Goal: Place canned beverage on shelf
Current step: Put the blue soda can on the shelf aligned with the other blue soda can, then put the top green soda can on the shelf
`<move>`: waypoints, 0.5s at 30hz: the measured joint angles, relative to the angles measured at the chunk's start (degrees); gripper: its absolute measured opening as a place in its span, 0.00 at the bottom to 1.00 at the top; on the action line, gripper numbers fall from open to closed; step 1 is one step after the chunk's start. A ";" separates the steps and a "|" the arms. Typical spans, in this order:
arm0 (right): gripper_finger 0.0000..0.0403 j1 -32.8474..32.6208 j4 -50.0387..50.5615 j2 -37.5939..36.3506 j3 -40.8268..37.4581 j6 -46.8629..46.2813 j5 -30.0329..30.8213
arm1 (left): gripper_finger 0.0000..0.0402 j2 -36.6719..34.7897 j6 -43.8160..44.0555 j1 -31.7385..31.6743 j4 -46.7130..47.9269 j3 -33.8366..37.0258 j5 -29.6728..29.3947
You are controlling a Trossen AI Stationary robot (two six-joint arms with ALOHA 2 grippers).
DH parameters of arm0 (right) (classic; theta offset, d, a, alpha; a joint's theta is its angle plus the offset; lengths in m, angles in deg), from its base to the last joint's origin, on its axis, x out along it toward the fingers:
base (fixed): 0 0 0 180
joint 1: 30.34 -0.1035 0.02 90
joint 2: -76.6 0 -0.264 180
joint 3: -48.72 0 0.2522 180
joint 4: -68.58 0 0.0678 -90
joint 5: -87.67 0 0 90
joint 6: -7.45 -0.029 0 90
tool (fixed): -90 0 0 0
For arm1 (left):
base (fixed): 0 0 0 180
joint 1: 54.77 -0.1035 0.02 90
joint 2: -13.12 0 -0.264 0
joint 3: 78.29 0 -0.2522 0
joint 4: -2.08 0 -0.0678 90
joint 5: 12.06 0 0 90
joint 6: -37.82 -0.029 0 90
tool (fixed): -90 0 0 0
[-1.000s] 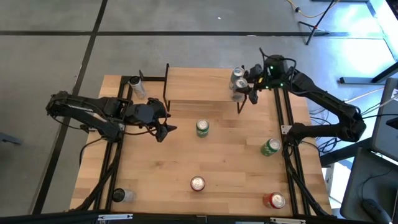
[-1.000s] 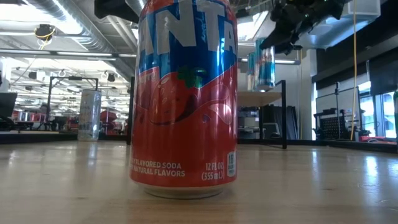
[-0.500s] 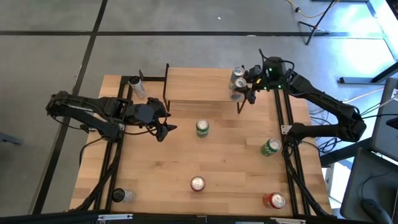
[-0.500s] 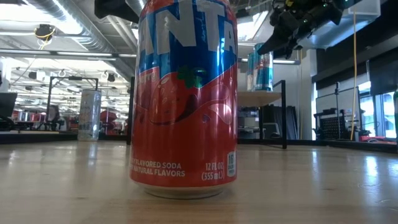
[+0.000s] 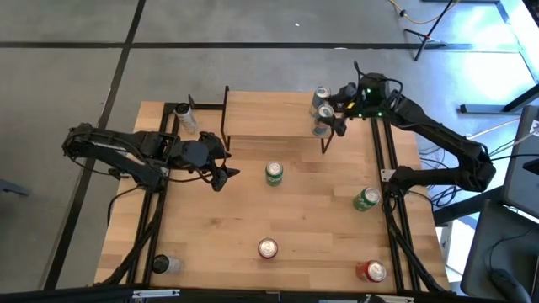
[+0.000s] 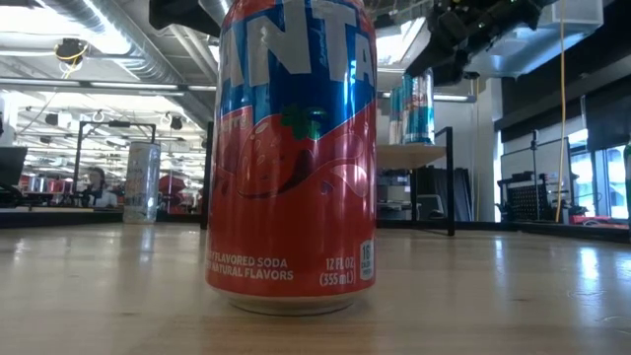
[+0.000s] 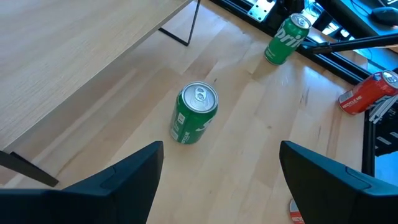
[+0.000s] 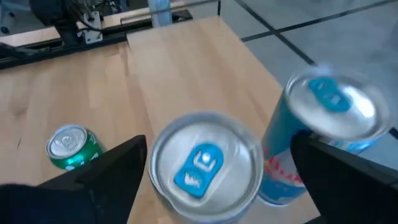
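The shelf point(image 5: 269, 114), a light wood plank on thin black legs, stands at the table's far side. Two blue-and-silver cans point(image 5: 322, 115) point(image 5: 321, 95) stand upright on its right end, also seen in the low view point(image 6: 415, 106). My right gripper point(image 5: 337, 108) is open at these cans. Its fingers point(image 8: 109, 177) stand on either side of the nearer can point(image 8: 205, 165). My left gripper point(image 5: 224, 172) hangs open above the table, left of an upright green can point(image 7: 194, 113), holding nothing.
A red Fanta can point(image 5: 268, 248) stands near the table's front, filling the low view point(image 6: 291, 158). A green can point(image 5: 365, 199) and a red can point(image 5: 371, 271) stand on the right. Silver cans stand at the far left point(image 5: 185, 115) and near left point(image 5: 165, 263).
My right gripper has opened and let go of the nearer blue-and-silver can, which stays upright on the shelf's right end beside the other can. The gripper has tipped up a little above the can tops.
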 joint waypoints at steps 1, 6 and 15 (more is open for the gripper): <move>0.96 0.00 0.85 -0.02 0.97 0.14 0.26 | 0.77 0.00 -0.02 0.00 0.00 0.00 0.00; 0.95 0.00 7.05 -0.04 5.70 0.64 0.12 | 0.77 0.00 -0.01 0.02 0.00 0.00 0.00; 0.94 -8.34 9.80 -0.61 8.96 -4.38 -5.95 | 0.77 3.41 -5.23 0.01 -7.61 -0.04 0.10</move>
